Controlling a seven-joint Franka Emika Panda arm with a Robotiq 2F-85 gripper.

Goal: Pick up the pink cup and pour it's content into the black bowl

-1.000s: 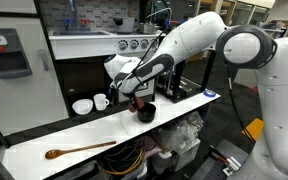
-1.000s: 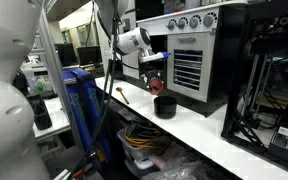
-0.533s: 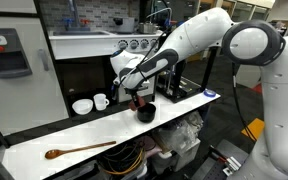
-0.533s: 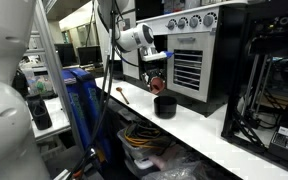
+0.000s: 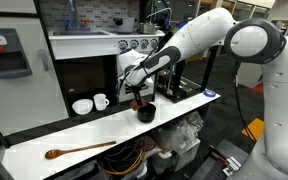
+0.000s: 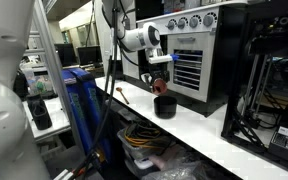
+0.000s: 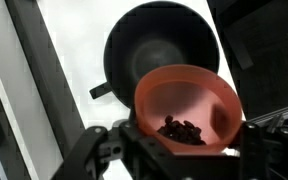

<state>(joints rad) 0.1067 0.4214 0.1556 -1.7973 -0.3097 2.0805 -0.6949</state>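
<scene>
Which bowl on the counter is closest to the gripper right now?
The black bowl, just beside the pink cup held in the gripper; the white bowl stands farther off by the white mug.

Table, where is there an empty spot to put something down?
The table is bare between the wooden spoon and the black bowl, and on the bowl's other side. It is crowded at the black bowl, where the claw holds the pink cup, and by the white bowl and white mug.
</scene>
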